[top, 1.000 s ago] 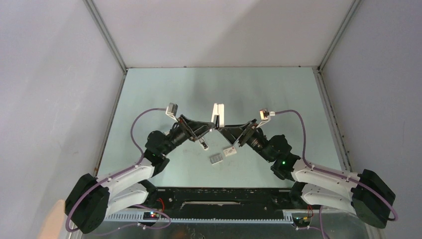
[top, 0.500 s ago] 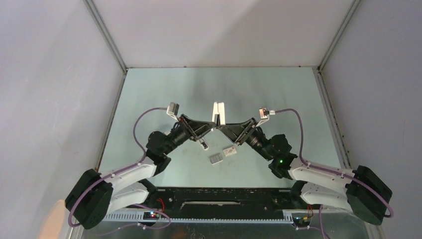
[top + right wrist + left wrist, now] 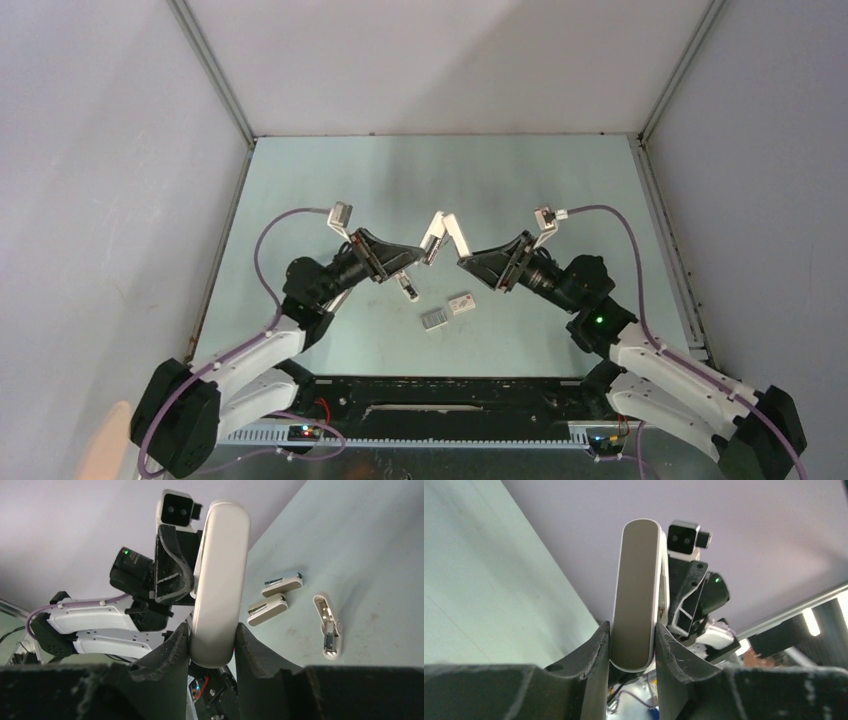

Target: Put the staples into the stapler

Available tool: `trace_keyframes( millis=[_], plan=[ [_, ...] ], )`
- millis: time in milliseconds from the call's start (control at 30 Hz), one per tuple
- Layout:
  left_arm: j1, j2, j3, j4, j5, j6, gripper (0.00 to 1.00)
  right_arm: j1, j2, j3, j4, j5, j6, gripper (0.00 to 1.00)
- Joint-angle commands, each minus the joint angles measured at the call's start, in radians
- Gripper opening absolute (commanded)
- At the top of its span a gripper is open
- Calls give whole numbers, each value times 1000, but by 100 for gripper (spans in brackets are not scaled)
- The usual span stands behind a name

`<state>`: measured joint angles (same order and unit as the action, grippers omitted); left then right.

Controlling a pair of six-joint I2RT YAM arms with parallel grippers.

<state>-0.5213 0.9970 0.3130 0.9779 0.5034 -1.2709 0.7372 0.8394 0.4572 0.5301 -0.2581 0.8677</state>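
Your left gripper [image 3: 422, 253] is clamped on one arm of the stapler [image 3: 440, 220], and your right gripper [image 3: 465, 260] is clamped on the other. Each wrist view shows a white arm pinched between both fingers. The stapler hangs in the air above the table [image 3: 560, 180], spread into a V. Its hinge sits at the end far from both sets of jaws, and the mouth opens back toward them. Each arm's long axis runs crosswise to the jaws that hold it.

The staples [image 3: 434, 320] lie flat on the table, below the fingertips and back toward the bases. They are roughly midway between the two grippers, perhaps a shade closer to the left one, and just beside a little white box [image 3: 461, 303]. Their long axis looks slanted, more crosswise than in line with the stapler arms.

As I judge it, neither set of jaws is free to fetch them. One gripper must let go, and you then reach back and down.
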Motion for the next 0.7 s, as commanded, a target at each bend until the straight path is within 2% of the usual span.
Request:
trace_keyframes(
  millis=[0,167,333,467,567,667],
  plan=[
    [14,-75,97,-336,89,252,0,-106,-87,127,-180,-108,-129,0],
    [11,-173,185,-671,65,506,0,-269,-105,275,-455,-335,-202,0],
    [9,-193,192,-759,65,559,0,-461,-94,371,-525,-597,-183,0],
    [-22,-177,217,-841,57,629,0,-525,-56,422,-581,-737,-186,0],
    [-70,-163,254,-923,2,689,0,-533,-21,463,-667,-753,-232,0],
    [-78,-176,237,-889,-33,661,0,-531,-5,486,-737,-692,-269,0]
  ],
)
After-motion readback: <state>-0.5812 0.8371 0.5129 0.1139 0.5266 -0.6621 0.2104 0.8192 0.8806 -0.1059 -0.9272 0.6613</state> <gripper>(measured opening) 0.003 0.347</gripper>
